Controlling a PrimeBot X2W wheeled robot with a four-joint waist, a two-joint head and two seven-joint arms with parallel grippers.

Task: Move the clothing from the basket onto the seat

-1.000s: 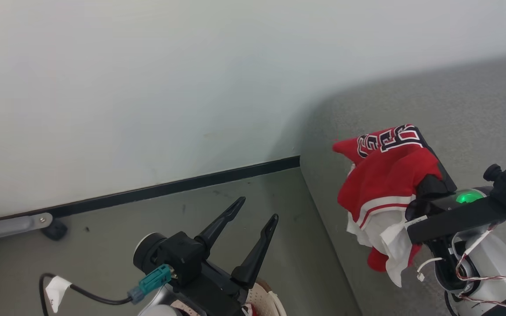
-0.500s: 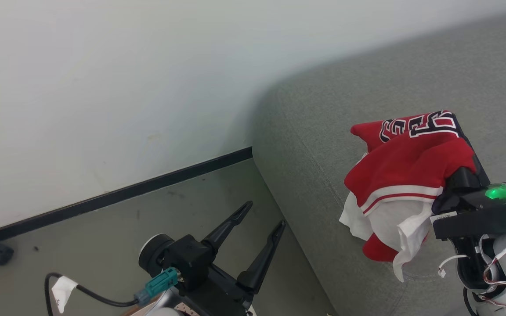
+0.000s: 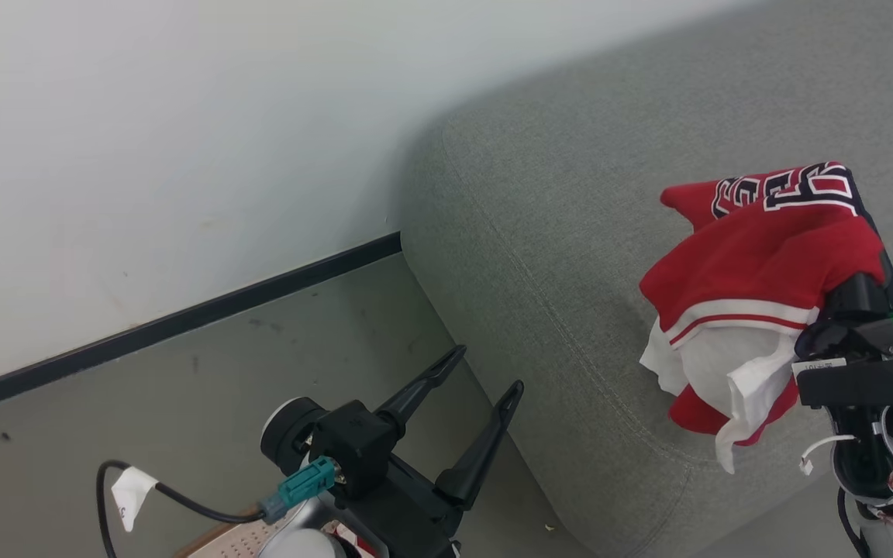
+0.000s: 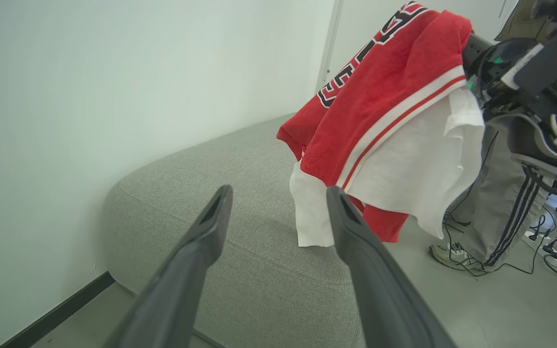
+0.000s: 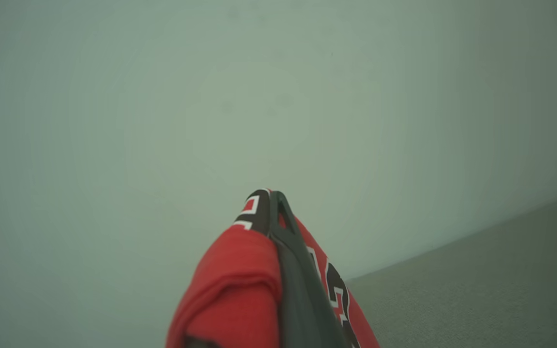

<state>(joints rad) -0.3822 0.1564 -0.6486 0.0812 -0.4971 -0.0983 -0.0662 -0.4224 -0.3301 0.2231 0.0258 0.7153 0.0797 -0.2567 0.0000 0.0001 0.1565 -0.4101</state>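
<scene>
The clothing (image 3: 764,263), a red jersey with white trim and dark letters, hangs bunched over my right gripper (image 3: 849,177), which is shut on it above the seat (image 3: 563,232). In the right wrist view the dark fingers (image 5: 288,261) are pressed together with red cloth (image 5: 235,270) wrapped around them. My left gripper (image 3: 487,370) stands open with nothing in it, over the floor beside the seat's rounded corner. The left wrist view has its open gripper (image 4: 279,193) pointing at the seat (image 4: 240,208) and the hanging clothing (image 4: 394,96). A strip of the basket (image 3: 233,542) peeks out at the bottom edge of the head view.
A pale wall (image 3: 183,155) with a black baseboard (image 3: 183,318) runs behind the seat. A person's leg (image 4: 501,203) in grey striped trousers and a shoe (image 4: 452,253) stand beyond the seat, with cables (image 4: 549,251) on the floor.
The head view has turned toward the seat, which now takes up more of the picture. The held clothing hangs further in over the cushion. Both grippers keep their states.
</scene>
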